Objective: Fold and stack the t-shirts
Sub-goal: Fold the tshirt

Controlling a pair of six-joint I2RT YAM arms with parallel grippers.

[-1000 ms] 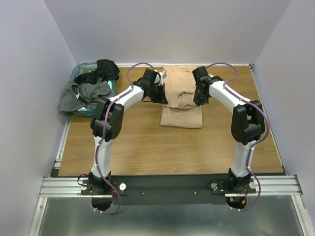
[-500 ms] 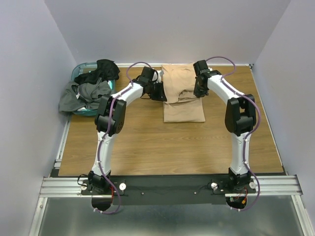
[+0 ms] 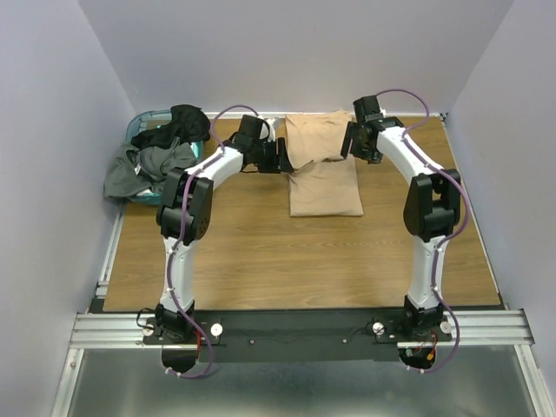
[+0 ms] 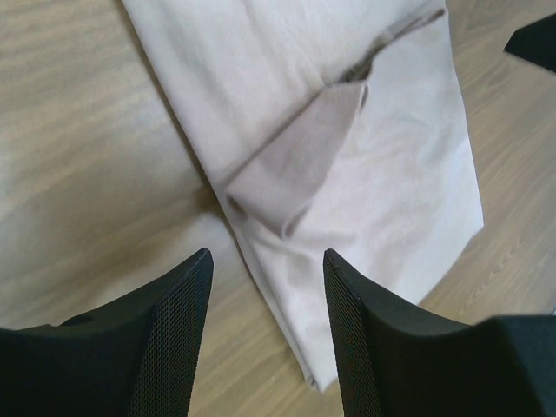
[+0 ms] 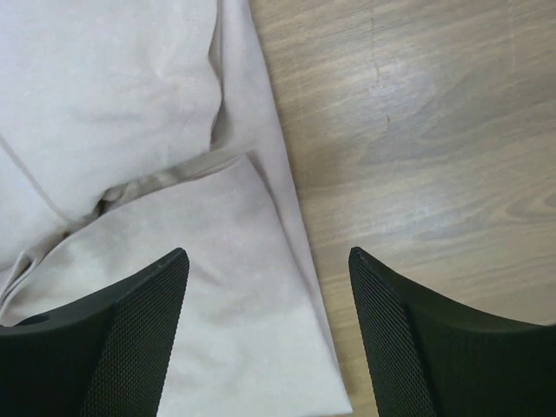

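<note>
Wooden table (image 3: 261, 252), pale walls around. At its far left, a teal basket (image 3: 139, 122) holds a grey shirt (image 3: 143, 165) and a black shirt (image 3: 178, 122), both spilling over the rim. The tan shirt (image 3: 323, 174) lies folded at far centre. The left gripper (image 4: 265, 256) and right gripper (image 5: 265, 256) flank it, jaws spread, holding nothing.

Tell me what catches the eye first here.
The tan shirt, partly folded, lies at the far middle of the table. The left gripper and right gripper flank it, jaws open and empty. At far left, dark shirts spill from the teal basket.
</note>
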